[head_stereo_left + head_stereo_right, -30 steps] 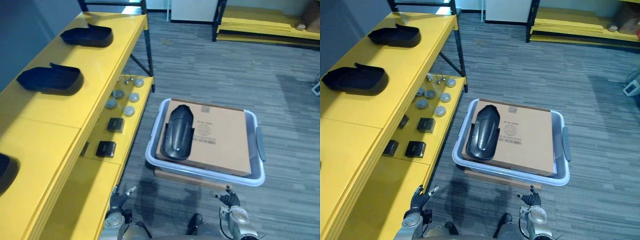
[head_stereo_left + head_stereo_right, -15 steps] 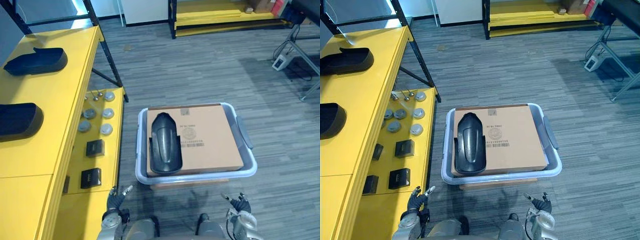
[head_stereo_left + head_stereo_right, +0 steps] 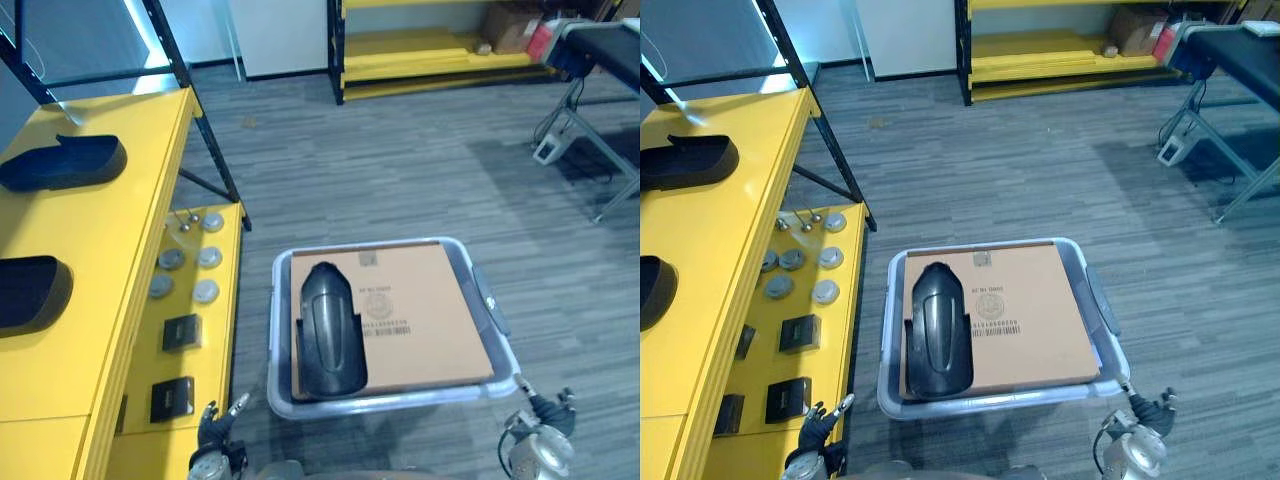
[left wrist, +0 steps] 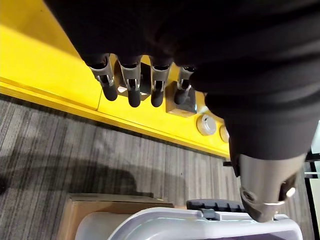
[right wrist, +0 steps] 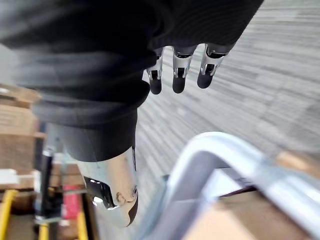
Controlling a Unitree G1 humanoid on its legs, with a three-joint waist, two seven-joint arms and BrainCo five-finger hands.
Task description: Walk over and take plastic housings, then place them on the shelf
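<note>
A black plastic housing (image 3: pixel 332 335) lies on a flat cardboard box (image 3: pixel 425 315) inside a pale grey bin (image 3: pixel 276 345) on the floor in front of me. Two more black housings (image 3: pixel 62 163) (image 3: pixel 30 295) rest on the top of the yellow shelf (image 3: pixel 120 260) to my left. My left hand (image 3: pixel 215 420) hangs low by the bin's near left corner, its fingers (image 4: pixel 131 90) straight and holding nothing. Off the bin's near right corner is my right hand (image 3: pixel 548 412), its fingers (image 5: pixel 176 75) relaxed and bare.
The shelf's lower level (image 3: pixel 215 290) carries several round discs (image 3: pixel 184 260) and small black boxes (image 3: pixel 180 332). Grey carpet (image 3: pixel 400 170) spreads beyond the bin. Low yellow racks (image 3: pixel 430 50) stand at the back, and a metal-legged stand (image 3: pixel 590 70) is at the far right.
The whole view has swung right, so the camera moved: the bin now sits straight ahead and closer. My right hand now shows farther right, past the bin's corner.
</note>
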